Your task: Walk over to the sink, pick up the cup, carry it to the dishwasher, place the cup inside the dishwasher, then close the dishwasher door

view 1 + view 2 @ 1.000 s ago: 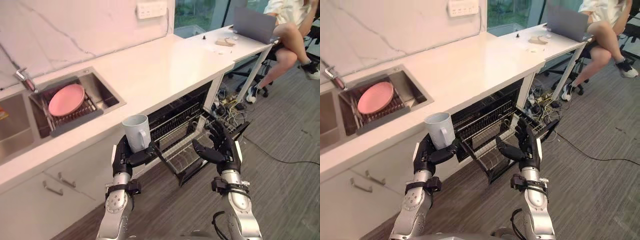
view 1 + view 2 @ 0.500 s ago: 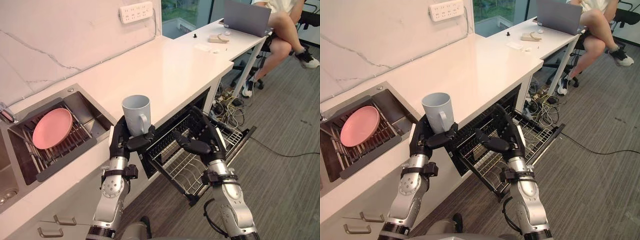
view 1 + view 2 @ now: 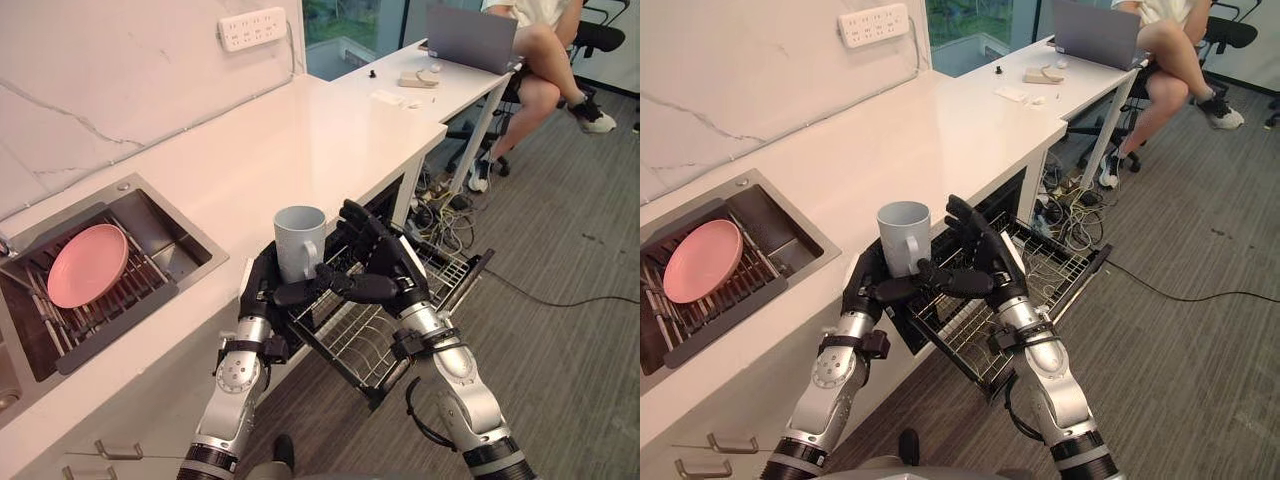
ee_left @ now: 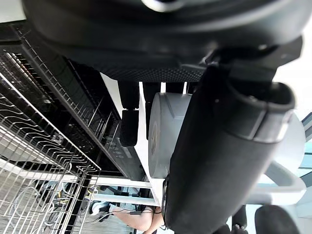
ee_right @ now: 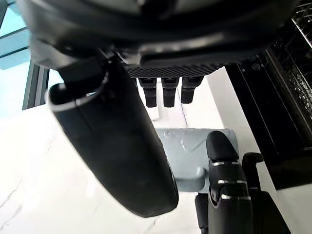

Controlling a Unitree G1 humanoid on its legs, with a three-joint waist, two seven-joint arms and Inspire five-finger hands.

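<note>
**Q:** What is the step in hand calling for?

**A:** The left hand (image 3: 262, 290) is carrying the cup (image 3: 299, 243) toward the dishwasher rack (image 3: 375, 335), which is standing pulled out below the near edge of the desk (image 3: 300, 140). By my judgement the cup should be travelling upright and level, descending only once it is clear of the desk edge. It should then be going down into a free bay of wire, not onto the rack's frame. The right hand (image 3: 385, 270) is hovering just right of the cup and should be closing on it to take it over from the left hand.

**Q:** How are the fingers sitting on the cup?

**A:** The left hand's fingers (image 4: 129, 128) are wrapping the lower wall of the cup, with the thumb crossing the near side below the handle, so the grasp is low and the rim is standing free above. The right hand's fingers (image 5: 168, 92) are reaching out straight and relaxed, holding nothing. Whether its thumb is touching the cup or the left thumb cannot be told.

**Q:** And where is the cup?

**A:** It is hanging over the near desk edge, above the rack's left part, well right of the sink (image 3: 180, 225) and its pink plate (image 3: 87, 265).
</note>
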